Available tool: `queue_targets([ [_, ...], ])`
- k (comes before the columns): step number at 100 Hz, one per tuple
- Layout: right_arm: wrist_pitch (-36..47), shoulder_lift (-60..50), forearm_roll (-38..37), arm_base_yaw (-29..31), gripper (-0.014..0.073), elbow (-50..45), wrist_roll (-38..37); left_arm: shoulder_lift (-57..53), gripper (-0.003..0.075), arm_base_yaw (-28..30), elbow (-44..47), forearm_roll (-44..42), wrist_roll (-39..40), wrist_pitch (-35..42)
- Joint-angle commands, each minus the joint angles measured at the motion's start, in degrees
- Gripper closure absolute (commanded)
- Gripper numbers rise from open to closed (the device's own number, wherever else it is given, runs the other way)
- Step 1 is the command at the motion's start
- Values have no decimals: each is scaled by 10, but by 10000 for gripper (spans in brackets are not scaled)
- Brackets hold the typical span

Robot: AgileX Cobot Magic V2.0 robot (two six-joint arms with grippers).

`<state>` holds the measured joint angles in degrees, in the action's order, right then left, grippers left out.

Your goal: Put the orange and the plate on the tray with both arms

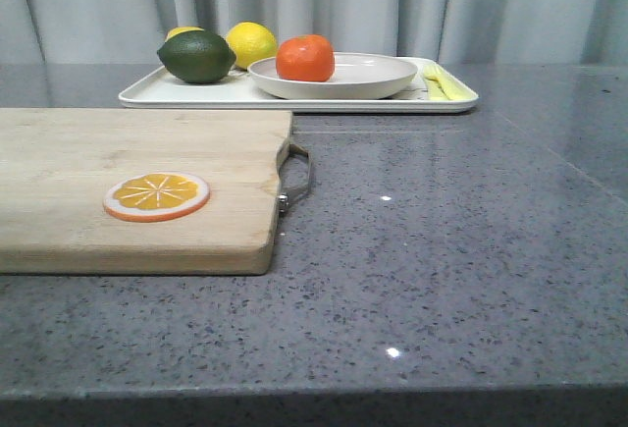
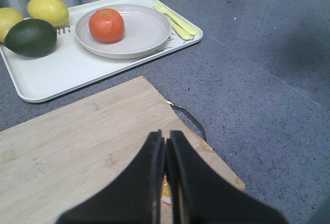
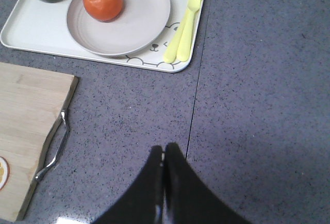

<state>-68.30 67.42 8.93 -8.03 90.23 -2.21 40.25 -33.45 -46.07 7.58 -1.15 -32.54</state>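
The orange (image 1: 305,58) sits at nine o'clock on the plate (image 1: 363,78), which rests on the tray (image 1: 186,93). Both left gripper (image 2: 165,152) and right gripper (image 3: 164,157) are pressed together, empty. Placement looks finished; only retreat remains.

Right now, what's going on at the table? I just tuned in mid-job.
Nothing is being handled. The orange sits on the plate, and the plate rests on the tray, alongside a dark green fruit, two lemons and yellow cutlery. The left gripper is shut and empty above the wooden cutting board, which carries an orange slice. The right gripper is shut and empty above the bare countertop. By the layout, the placing looks done.
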Motion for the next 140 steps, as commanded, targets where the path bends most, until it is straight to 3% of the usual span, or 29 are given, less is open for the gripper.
queue_targets([
  [1,64,-66,-3,0,660,-46,8,-3,739,1,-16,8,4,42],
  [59,219,-361,-4,0,660,-380,8,-77,739,1,24,21,4,40],
  [115,267,-537,-4,0,660,-562,8,-258,739,1,156,27,4,40],
  [140,283,-588,-4,0,660,-601,8,-325,739,1,185,27,4,37],
])
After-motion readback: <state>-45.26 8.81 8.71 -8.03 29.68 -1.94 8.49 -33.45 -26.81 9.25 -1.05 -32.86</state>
